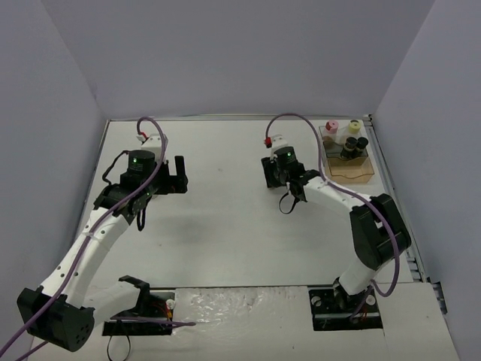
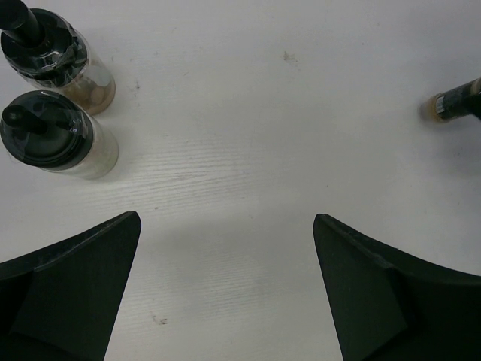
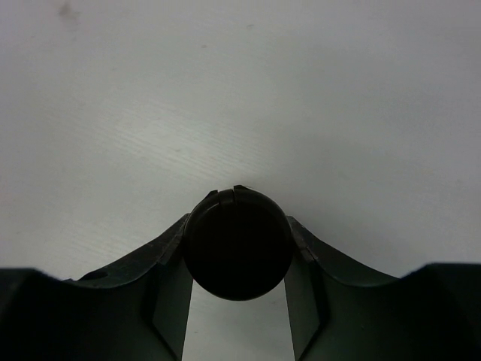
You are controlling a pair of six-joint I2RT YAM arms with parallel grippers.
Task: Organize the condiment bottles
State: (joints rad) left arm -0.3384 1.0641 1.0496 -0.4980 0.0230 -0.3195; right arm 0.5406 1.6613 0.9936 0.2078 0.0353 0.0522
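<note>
My right gripper [image 1: 272, 174] [image 3: 239, 226] is shut on a bottle with a round black cap [image 3: 239, 244], over bare table at mid-right; in the top view the gripper hides the bottle. My left gripper [image 1: 179, 174] [image 2: 227, 222] is open and empty above the table. Two clear jars with black caps [image 2: 46, 45] [image 2: 51, 134] stand ahead of it to the left. A dark bottle [image 2: 455, 101] shows at the right edge. In the clear tray [image 1: 353, 174] at the back right stand a pink-capped jar [image 1: 329, 126], a pale yellow one [image 1: 352, 129] and two black-capped ones [image 1: 355, 144].
Grey walls close in the white table [image 1: 225, 226] at the back and both sides. The tray sits close to the right wall. Purple cables loop over both arms.
</note>
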